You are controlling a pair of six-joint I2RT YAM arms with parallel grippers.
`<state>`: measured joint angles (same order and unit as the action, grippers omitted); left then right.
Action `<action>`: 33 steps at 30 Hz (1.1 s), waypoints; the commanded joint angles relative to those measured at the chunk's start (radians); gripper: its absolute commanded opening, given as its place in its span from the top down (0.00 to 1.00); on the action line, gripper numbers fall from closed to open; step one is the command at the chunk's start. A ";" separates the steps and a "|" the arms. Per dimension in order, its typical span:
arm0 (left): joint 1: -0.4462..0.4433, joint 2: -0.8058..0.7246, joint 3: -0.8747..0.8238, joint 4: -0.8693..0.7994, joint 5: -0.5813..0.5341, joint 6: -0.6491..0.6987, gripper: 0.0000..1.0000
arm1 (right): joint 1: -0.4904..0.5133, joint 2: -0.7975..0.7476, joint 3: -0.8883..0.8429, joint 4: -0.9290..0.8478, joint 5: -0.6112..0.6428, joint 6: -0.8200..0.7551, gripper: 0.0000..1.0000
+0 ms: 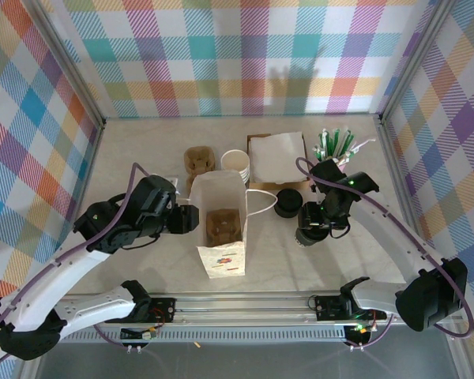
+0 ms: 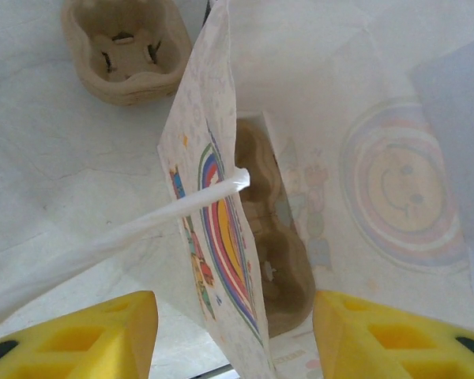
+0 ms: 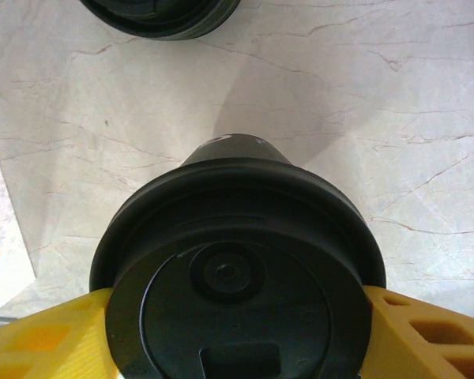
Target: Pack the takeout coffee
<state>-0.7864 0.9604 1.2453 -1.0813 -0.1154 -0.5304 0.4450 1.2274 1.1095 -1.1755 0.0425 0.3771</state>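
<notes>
The step in hand is the carry: the right gripper (image 3: 238,328) has its jaws clamped on the lidded rim of the takeout coffee (image 3: 237,237), which sits on the worktop (image 3: 395,95) or just above it (I cannot tell which), to the right of the paper bag (image 1: 219,207) and just in front of the stack of black lids (image 1: 288,203). The left gripper (image 2: 233,316) has its jaws apart, astride the bag's left wall without pinching it, the bag's paper handle (image 2: 118,237) trailing past one finger.

Next, the cup probably has to travel left over the bag's open mouth and go down upright into a free well, so the bag likely needs steadying.

The bag holds a moulded pulp cup carrier (image 2: 276,260), its wells empty. More pulp carriers (image 1: 197,160) sit behind the bag.
</notes>
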 commanded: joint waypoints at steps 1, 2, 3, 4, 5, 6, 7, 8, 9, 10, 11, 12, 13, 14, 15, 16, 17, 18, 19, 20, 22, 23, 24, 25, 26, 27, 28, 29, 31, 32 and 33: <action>0.012 0.007 0.049 -0.026 -0.030 0.003 0.46 | 0.006 -0.017 0.044 -0.028 -0.052 -0.025 0.51; 0.011 0.004 0.050 -0.026 -0.035 0.003 0.46 | 0.006 -0.016 0.043 -0.028 -0.057 -0.033 0.51; 0.011 0.003 0.049 -0.025 -0.038 0.003 0.46 | 0.006 -0.011 0.040 -0.031 -0.061 -0.041 0.51; 0.011 -0.001 0.044 -0.018 -0.040 0.004 0.46 | 0.006 -0.006 0.036 -0.034 -0.065 -0.053 0.51; 0.012 -0.005 0.038 -0.017 -0.045 0.005 0.46 | 0.007 0.001 0.033 -0.036 -0.068 -0.062 0.51; 0.012 -0.008 0.033 -0.015 -0.048 0.004 0.46 | 0.006 0.004 0.034 -0.040 -0.071 -0.066 0.51; 0.012 -0.011 0.030 -0.013 -0.050 0.004 0.46 | 0.006 0.009 0.036 -0.045 -0.075 -0.071 0.51; 0.012 -0.014 0.026 -0.008 -0.051 0.002 0.46 | 0.006 0.010 0.039 -0.049 -0.076 -0.073 0.52; 0.012 -0.017 0.024 -0.008 -0.052 0.000 0.46 | 0.006 0.009 0.041 -0.054 -0.076 -0.076 0.51; 0.012 -0.020 0.023 -0.007 -0.052 -0.003 0.46 | 0.006 0.007 0.042 -0.060 -0.074 -0.078 0.51; 0.011 -0.024 0.020 -0.007 -0.052 -0.003 0.46 | 0.006 0.005 0.042 -0.064 -0.070 -0.077 0.51; 0.012 -0.027 0.020 -0.012 -0.056 -0.003 0.46 | 0.006 0.003 0.045 -0.068 -0.066 -0.075 0.51; 0.010 -0.030 0.019 -0.017 -0.064 -0.004 0.46 | 0.006 0.006 0.049 -0.073 -0.066 -0.078 0.51; 0.012 -0.031 0.024 -0.025 -0.071 -0.009 0.45 | 0.006 0.009 0.056 -0.079 -0.062 -0.073 0.51; 0.010 -0.033 0.032 -0.033 -0.076 -0.012 0.45 | 0.007 0.013 0.061 -0.087 -0.057 -0.067 0.51; 0.011 -0.033 0.037 -0.039 -0.079 -0.015 0.45 | 0.006 0.015 0.064 -0.093 -0.055 -0.061 0.51; 0.012 -0.032 0.045 -0.046 -0.080 -0.021 0.45 | 0.006 0.016 0.067 -0.097 -0.053 -0.052 0.51; 0.012 -0.031 0.052 -0.054 -0.081 -0.025 0.45 | 0.006 0.015 0.067 -0.099 -0.055 -0.041 0.52; 0.011 -0.032 0.056 -0.061 -0.082 -0.030 0.45 | 0.006 0.014 0.068 -0.100 -0.053 -0.034 0.52; 0.012 -0.030 0.057 -0.068 -0.079 -0.035 0.45 | 0.006 0.012 0.071 -0.103 -0.050 -0.026 0.52; 0.012 -0.033 0.051 -0.077 -0.064 -0.041 0.45 | 0.006 0.015 0.091 -0.124 -0.040 -0.009 0.52; 0.011 -0.037 0.044 -0.084 -0.054 -0.043 0.45 | 0.006 0.020 0.109 -0.143 -0.037 0.000 0.52; 0.011 -0.044 0.037 -0.090 -0.045 -0.046 0.45 | 0.007 0.026 0.133 -0.172 -0.030 0.014 0.52; 0.011 -0.048 0.033 -0.097 -0.040 -0.049 0.46 | 0.008 0.033 0.159 -0.197 -0.023 0.027 0.52; 0.011 -0.057 0.032 -0.105 -0.039 -0.057 0.46 | 0.011 0.038 0.191 -0.229 -0.013 0.045 0.53; 0.011 -0.068 0.033 -0.111 -0.035 -0.060 0.46 | 0.015 0.043 0.224 -0.255 0.001 0.064 0.53; 0.012 -0.075 0.037 -0.115 -0.028 -0.059 0.46 | 0.018 0.048 0.252 -0.282 0.011 0.083 0.54; 0.010 -0.084 0.045 -0.125 -0.028 -0.051 0.46 | 0.023 0.052 0.282 -0.308 0.015 0.100 0.54; 0.011 -0.097 0.066 -0.142 -0.052 -0.035 0.46 | 0.037 0.058 0.330 -0.359 0.048 0.141 0.54; 0.011 -0.100 0.080 -0.146 -0.062 -0.019 0.45 | 0.045 0.063 0.362 -0.394 0.061 0.164 0.54; 0.012 -0.100 0.095 -0.147 -0.067 -0.008 0.45 | 0.053 0.069 0.395 -0.424 0.069 0.185 0.54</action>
<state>-0.7864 0.8761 1.2865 -1.1877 -0.1600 -0.5671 0.4786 1.2846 1.4311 -1.4521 0.0612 0.4675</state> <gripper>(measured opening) 0.546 0.672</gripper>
